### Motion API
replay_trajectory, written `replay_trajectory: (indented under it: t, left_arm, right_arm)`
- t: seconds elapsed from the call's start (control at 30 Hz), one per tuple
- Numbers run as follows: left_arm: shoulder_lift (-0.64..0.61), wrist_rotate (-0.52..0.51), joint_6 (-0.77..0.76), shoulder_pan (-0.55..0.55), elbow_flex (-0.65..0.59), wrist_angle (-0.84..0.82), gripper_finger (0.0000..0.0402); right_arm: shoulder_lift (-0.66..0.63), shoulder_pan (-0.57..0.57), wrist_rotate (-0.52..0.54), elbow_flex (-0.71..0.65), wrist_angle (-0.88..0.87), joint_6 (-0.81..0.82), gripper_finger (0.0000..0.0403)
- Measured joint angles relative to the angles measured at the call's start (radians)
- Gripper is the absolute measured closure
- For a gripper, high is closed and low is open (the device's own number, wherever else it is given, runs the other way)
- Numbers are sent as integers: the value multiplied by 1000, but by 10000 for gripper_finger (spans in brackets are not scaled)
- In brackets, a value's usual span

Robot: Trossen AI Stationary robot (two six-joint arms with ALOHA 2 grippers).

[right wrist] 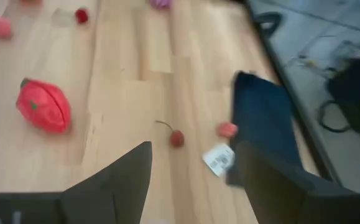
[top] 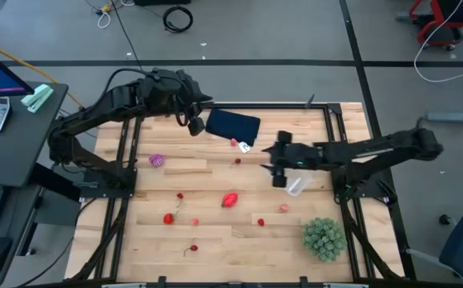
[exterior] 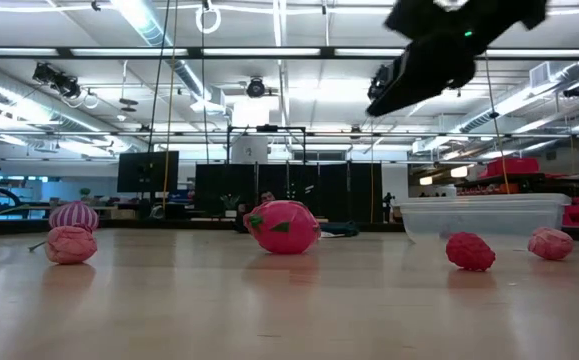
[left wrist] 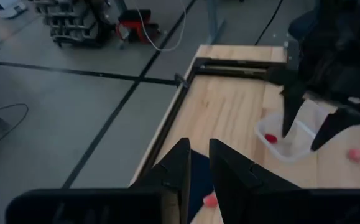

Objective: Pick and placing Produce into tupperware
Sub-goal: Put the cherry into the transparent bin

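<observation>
Here the tupperware (top: pixel 297 187) lies upright, long axis unclear.

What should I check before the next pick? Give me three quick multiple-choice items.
1. Where is the right claw?
A. over the tupperware
B. over the green plant
C. over the cloth

2. What colour is the folded cloth?
A. red
B. yellow
C. dark navy

3. What state is the right claw in?
A. shut on the big red piece
B. open and empty
C. shut on the cloth

Answers:
1. A: in the left wrist view the right claw hangs over the tupperware.
2. C: the cloth is dark navy. The left claw is beside it.
3. B: in its own wrist view the fingers stand apart with nothing between them.
</observation>
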Motion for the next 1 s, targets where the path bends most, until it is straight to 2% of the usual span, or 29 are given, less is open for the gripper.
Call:
replay_trajectory:
  t: [0.23,0.43,0.7,1.0]
  left_arm:
    - [0,0,-1,-18,0,-4,350]
    - [0,0,0,-38,0,-23,348]
    - [0,1,0,-44,0,-27,356]
    - [0,0,0,-43,0,-27,362]
  right_arm:
    - [328,-62,-211,153,0,-112,161]
    - [525,-100,-261,256,21,-156,161]
    - [688,-153,-287,379,36,-170,161]
    - [764,-201,-313,391,38,-158,161]
